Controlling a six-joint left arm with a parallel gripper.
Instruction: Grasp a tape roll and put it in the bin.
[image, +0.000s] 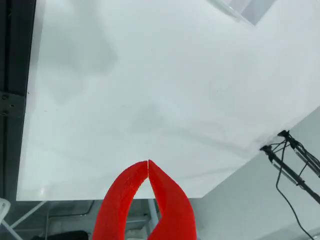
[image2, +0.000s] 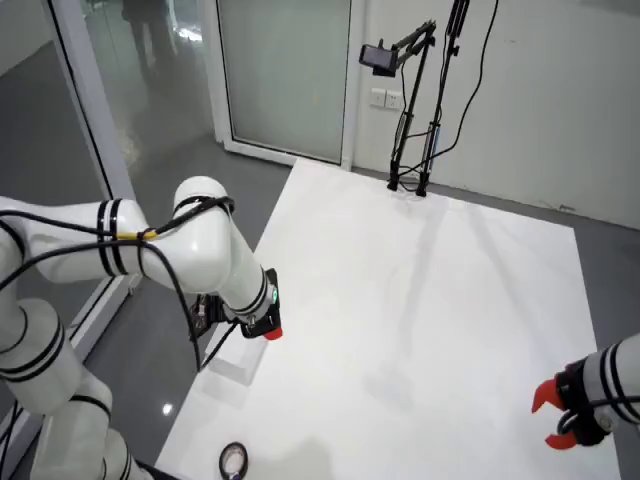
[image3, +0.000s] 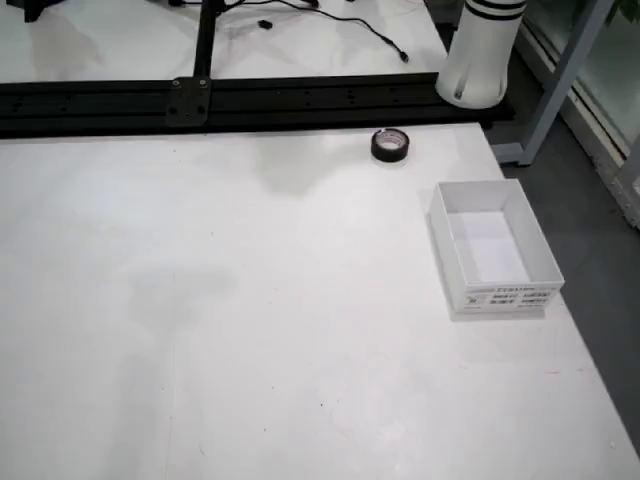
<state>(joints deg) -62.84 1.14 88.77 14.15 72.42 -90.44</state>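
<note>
Side-view picture showed your tape roll (image3: 390, 145) untouched near the worktop's (image3: 250, 300) far edge, just beyond the empty white bin (image3: 493, 250) by the right edge. Your red end effector (image: 148, 162) was closed on nothing, so everything remained.

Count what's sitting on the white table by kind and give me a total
Tape roll: 1
Bin: 1
Total: 2
</note>
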